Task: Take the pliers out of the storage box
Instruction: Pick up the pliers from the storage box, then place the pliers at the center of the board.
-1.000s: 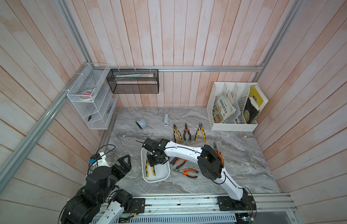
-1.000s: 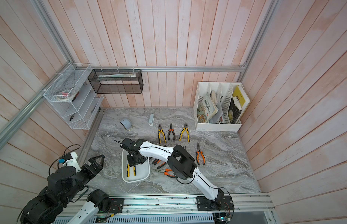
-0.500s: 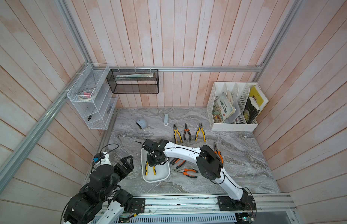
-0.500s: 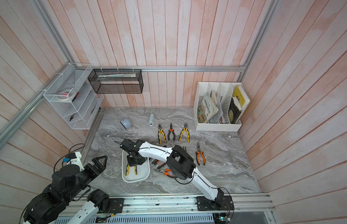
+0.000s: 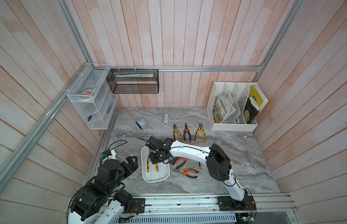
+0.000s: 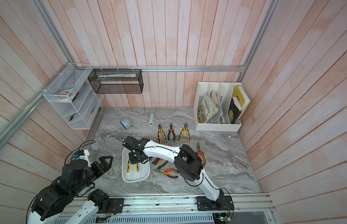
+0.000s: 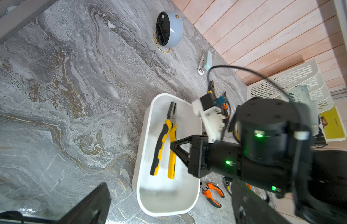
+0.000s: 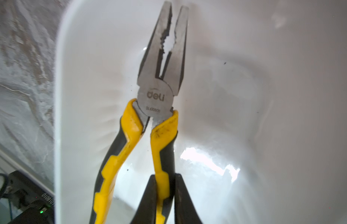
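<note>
marble table (image 5: 236,155) holds storage box (image 5: 156,181), pliers (image 5: 186,172), stapler (image 5: 166,120), file rack (image 5: 233,127)

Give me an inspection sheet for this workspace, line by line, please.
Surface: grey marbled table.
Job's things: one yellow pliers in the box; three pliers in a back row, orange pliers beside the box.
Clutter: stapler, blue dome, file rack holding books.
Tools: right tool shut on one handle of the yellow pliers; left tool open, apart from the box.
Cables: black cable arcs over the right wrist.
Surroundings: plank walls, white mesh shelf, black mesh basket.
</note>
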